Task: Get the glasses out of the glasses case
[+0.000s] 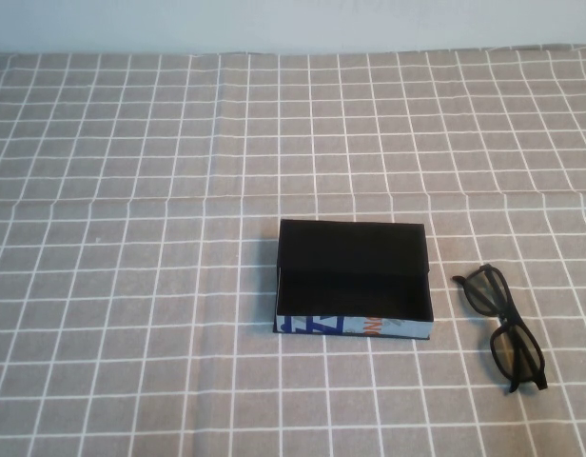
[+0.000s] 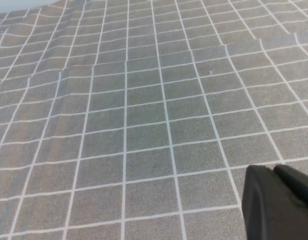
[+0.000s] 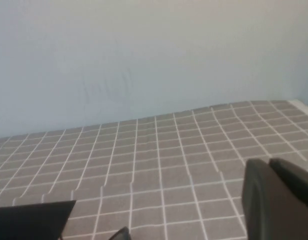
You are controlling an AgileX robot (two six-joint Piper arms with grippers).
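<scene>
The glasses case [image 1: 354, 279] lies open in the middle of the checked cloth, its black interior empty and its white printed side facing the front. The black glasses [image 1: 503, 327] lie on the cloth just right of the case, arms folded. Neither arm shows in the high view. My left gripper [image 2: 274, 169] hangs over bare cloth, its fingers pressed together and holding nothing. My right gripper [image 3: 269, 162] is raised above the cloth, fingers together and empty. A black corner of the case [image 3: 34, 220] shows in the right wrist view.
The grey cloth with white grid lines [image 1: 131, 286] covers the whole table and has a fold line across its middle. A pale wall [image 3: 144, 50] stands behind the table's far edge.
</scene>
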